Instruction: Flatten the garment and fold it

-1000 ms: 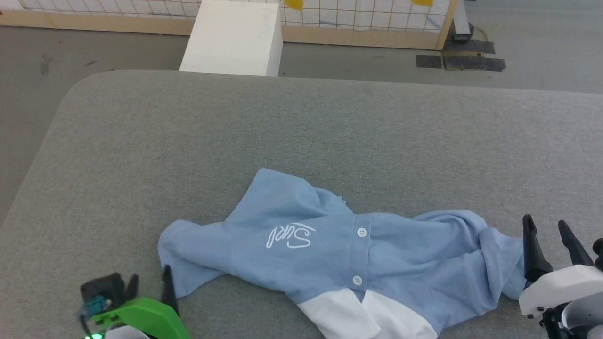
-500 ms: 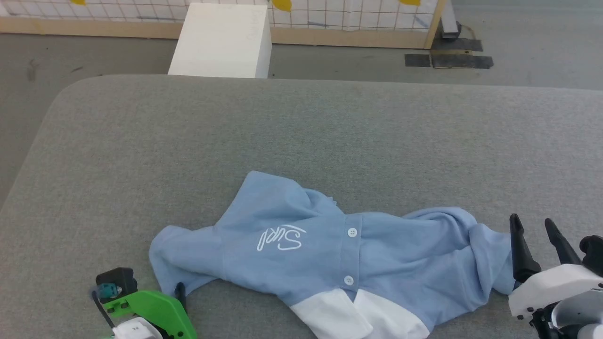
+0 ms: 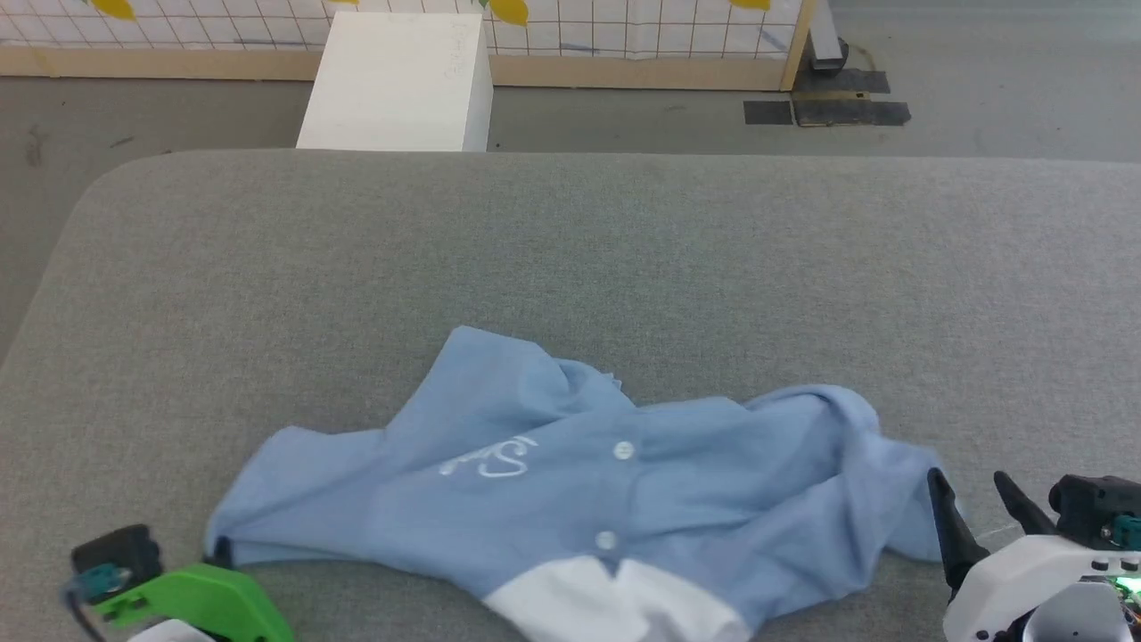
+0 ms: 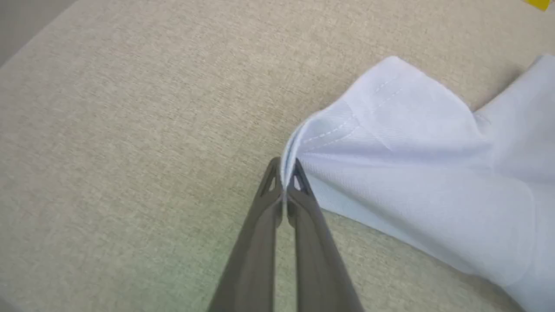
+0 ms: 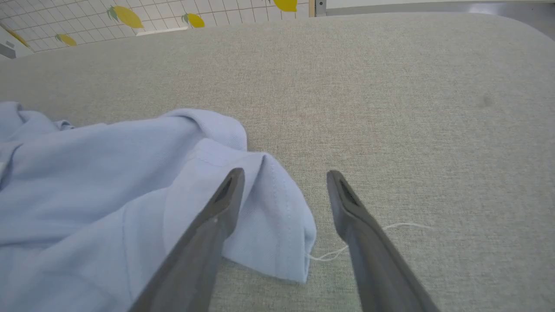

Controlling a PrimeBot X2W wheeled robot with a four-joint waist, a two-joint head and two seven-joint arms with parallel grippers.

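Observation:
The garment (image 3: 570, 481), a light blue polo shirt, lies crumpled on the grey table (image 3: 570, 250) with its white script logo (image 3: 488, 460) and placket facing up. Its white fabric section (image 3: 606, 602) reaches the near edge. My left gripper (image 3: 218, 551) is shut on the hem of the left sleeve, and in the left wrist view that gripper (image 4: 284, 173) pinches the sleeve's folded edge (image 4: 329, 130). At the shirt's right end my right gripper (image 3: 970, 481) is open. In the right wrist view its fingers (image 5: 285, 175) straddle the corner of the cloth (image 5: 277, 225) without touching it.
A white box (image 3: 392, 80) stands on the floor beyond the table's far edge, in front of a wooden-framed grid fence (image 3: 624, 36). A loose white thread (image 5: 390, 227) trails from the shirt corner. Bare grey table surface stretches behind the shirt.
My left gripper has shut on the left sleeve and drawn it leftward, stretching the shirt out. The right gripper stays open by the right end. The head camera has shifted.

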